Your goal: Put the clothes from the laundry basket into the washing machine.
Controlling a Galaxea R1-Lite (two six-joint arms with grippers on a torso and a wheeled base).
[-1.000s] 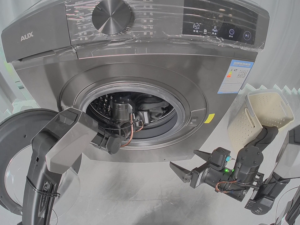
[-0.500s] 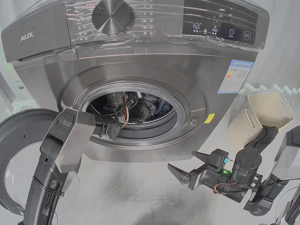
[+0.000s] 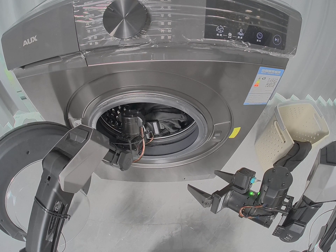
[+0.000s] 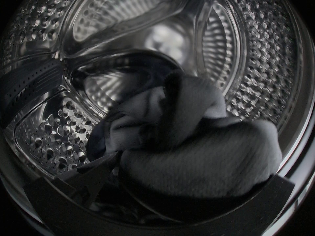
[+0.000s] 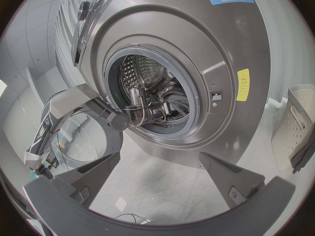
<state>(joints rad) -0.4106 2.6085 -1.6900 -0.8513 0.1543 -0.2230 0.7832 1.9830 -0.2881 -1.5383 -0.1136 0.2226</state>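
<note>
The grey washing machine [image 3: 150, 70] stands front-on. Its round door [image 3: 21, 165] is swung fully open on the robot's left. Pale floor [image 3: 157, 210] runs out in front of it. The perforated steel drum [image 4: 262, 66] lies open behind the door ring.

To the right of the machine, on the floor and well apart from the opening, stands the cream, perforated laundry basket [image 3: 301, 123]. One dark garment [image 3: 294, 154] hangs over its near rim and down the outside wall.

The left arm [image 3: 70, 158] reaches from beside the door through the opening, so its wrist is inside the drum. A bundle of grey clothes [image 4: 197, 154] lies in the bottom of the drum, with a darker blue piece [image 4: 98, 141] beside it, close up against the left hand [image 4: 160, 161]. One finger [image 4: 93, 177] of that hand stands out wide. The cloth hides the other finger. From this the hand looks to be apart rather than clamped on the fabric.

The right hand [image 3: 202, 179] hangs low over the floor in front of the machine, below and right of the opening. It points toward the open door. Its two fingers are spread wide with nothing between them.
</note>
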